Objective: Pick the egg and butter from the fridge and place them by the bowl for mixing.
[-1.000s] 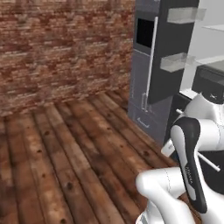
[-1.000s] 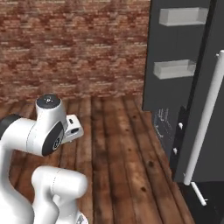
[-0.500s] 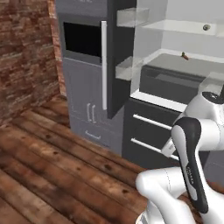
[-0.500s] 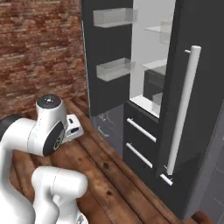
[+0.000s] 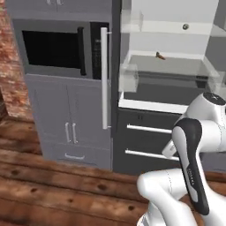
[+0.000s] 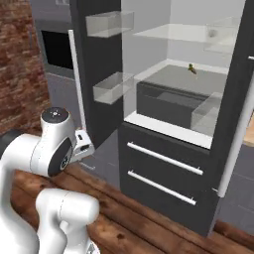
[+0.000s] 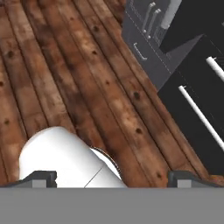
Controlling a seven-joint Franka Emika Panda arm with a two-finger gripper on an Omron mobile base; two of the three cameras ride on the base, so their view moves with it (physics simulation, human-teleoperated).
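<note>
Scenery has swung across both base views since half a second ago, so the base has turned: the fridge (image 5: 145, 132) now fills the middle and right of the left base view, its open interior facing the camera, and the brick wall (image 6: 20, 64) has slid to the left edge.

A small tan-brown egg (image 5: 186, 27) sits on the upper glass shelf (image 5: 176, 31), upper right of the left base view, and appears again faintly at the upper right of the right base view (image 6: 212, 33). One shelf lower lies a small orange-brown item (image 5: 160, 55), too small to name.

In the hand view the gripper (image 7: 111, 177) points down at the plank floor (image 7: 65, 78), its two dark fingertips (image 7: 39, 177) wide apart with nothing between them, well apart from the egg. Fridge drawers with silver bar handles (image 7: 197, 111) cross the right of that view. Grey cabinets (image 5: 70, 119) with a built-in black microwave (image 5: 53, 48) stand left of the fridge.
</note>
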